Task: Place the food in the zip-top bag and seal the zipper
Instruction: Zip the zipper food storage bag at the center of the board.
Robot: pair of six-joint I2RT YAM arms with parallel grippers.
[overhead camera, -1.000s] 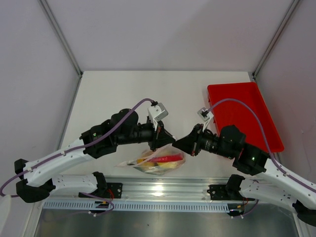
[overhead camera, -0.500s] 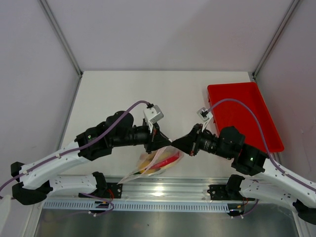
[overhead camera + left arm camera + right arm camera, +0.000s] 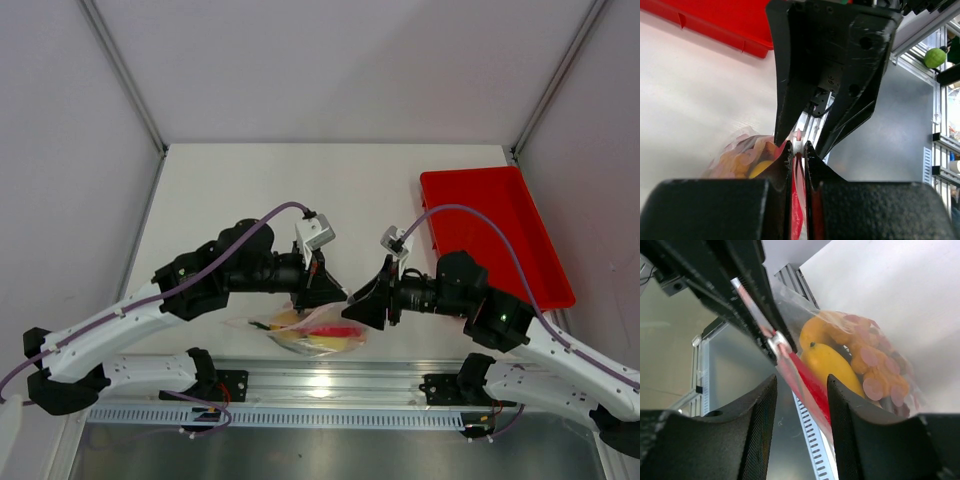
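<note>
A clear, floppy plastic bag printed with pinkish-red dots [image 3: 300, 328] hangs crumpled from the left gripper above the matte white table [image 3: 250, 190] at its 6 o'clock edge. It is well apart from the glossy red rectangular plastic tray [image 3: 495, 225] at 3 o'clock.

The top view gives this layout, but the two arms meet over the bag there and hide how the fingers stand.

The left wrist view shows it. The left gripper [image 3: 798, 152], with matte black fingers, is pressed together on the thin pink-red zipper strip [image 3: 810, 385]. The scuffed black fingers of the right gripper [image 3: 352, 305] are spread in a V on either side of that strip.

The right wrist view best shows the contents: smooth, rounded yellow toy food [image 3: 832, 365] and lumpier orange pieces [image 3: 875, 365]. They sit inside the wrinkled film at 3 o'clock of the strip, which runs between that gripper's parted fingers.
</note>
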